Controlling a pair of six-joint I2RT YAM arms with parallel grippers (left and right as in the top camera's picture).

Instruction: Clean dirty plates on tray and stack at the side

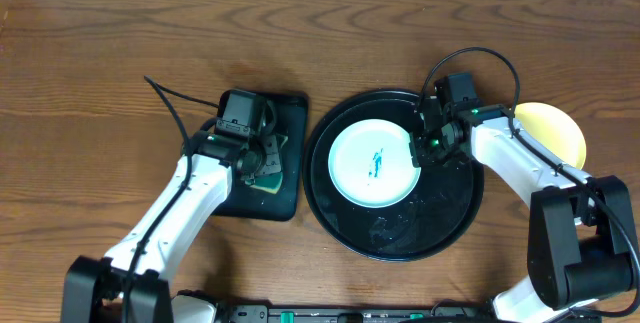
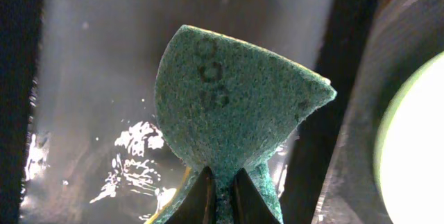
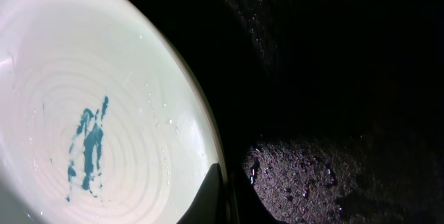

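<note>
A pale mint plate (image 1: pixel 372 163) with a teal smudge at its centre lies on the round black tray (image 1: pixel 420 228). My right gripper (image 1: pixel 425 148) is shut on this plate's right rim. In the right wrist view one finger (image 3: pixel 216 197) lies on the plate (image 3: pixel 104 113), over the wet tray (image 3: pixel 333 78). A yellow plate (image 1: pixel 553 129) sits on the table to the right of the tray. A second mint plate does not show. My left gripper (image 1: pixel 258 163) is shut on a green sponge (image 2: pixel 229 106), pinched between its fingers (image 2: pixel 222 197).
The left gripper and sponge are over a smaller rectangular black tray (image 1: pixel 285 198), wet and glossy in the left wrist view (image 2: pixel 90 78). The round tray's rim and the plate's edge (image 2: pixel 420 148) show at that view's right. Brown wooden table (image 1: pixel 100 53) all around.
</note>
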